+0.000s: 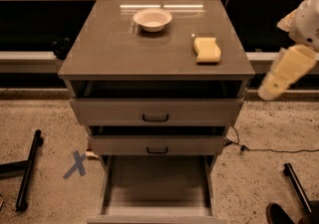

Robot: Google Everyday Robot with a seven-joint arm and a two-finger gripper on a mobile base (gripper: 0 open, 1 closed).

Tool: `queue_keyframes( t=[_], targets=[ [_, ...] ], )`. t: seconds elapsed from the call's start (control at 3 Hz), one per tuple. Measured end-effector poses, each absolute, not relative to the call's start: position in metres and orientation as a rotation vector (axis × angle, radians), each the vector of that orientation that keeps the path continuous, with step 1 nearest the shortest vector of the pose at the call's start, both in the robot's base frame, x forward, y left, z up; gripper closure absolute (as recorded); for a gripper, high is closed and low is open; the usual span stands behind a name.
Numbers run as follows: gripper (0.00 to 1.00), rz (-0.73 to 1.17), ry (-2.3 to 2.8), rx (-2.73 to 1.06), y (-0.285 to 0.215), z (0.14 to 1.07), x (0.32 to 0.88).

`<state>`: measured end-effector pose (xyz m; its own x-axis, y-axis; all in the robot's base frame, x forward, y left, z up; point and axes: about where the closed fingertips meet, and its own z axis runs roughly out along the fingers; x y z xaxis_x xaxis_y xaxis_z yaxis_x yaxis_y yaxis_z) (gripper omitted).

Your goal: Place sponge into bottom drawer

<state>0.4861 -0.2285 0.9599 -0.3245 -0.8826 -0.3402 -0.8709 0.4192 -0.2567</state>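
Observation:
The pale yellow sponge [207,49] lies on the cabinet top [119,54], near its right edge. The bottom drawer [157,180] is pulled out toward me, and its flat floor shows nothing in it. My gripper [271,88] hangs at the end of the cream arm to the right of the cabinet. It is off the cabinet's right edge, higher than the top, and apart from the sponge. It holds nothing that I can see.
A round cream bowl [152,19] stands at the back middle of the cabinet top. The two upper drawers [155,112] with black handles are partly out. A black stand leg [29,168] and a blue X mark [76,164] are on the floor at left. A cable [269,149] and another black leg [298,186] are at right.

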Motion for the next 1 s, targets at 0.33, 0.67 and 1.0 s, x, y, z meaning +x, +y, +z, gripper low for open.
queue_keyframes(
  t=[0.33, 0.67, 1.0],
  targets=[
    [0.0, 0.081, 2.212, -1.285, -0.232, 0.946, 0.553],
    [0.0, 0.164, 2.157, -1.174, -0.221, 0.934, 0.615],
    [0.0, 0.227, 2.134, -1.122, -0.208, 0.909, 0.677]
  ],
)
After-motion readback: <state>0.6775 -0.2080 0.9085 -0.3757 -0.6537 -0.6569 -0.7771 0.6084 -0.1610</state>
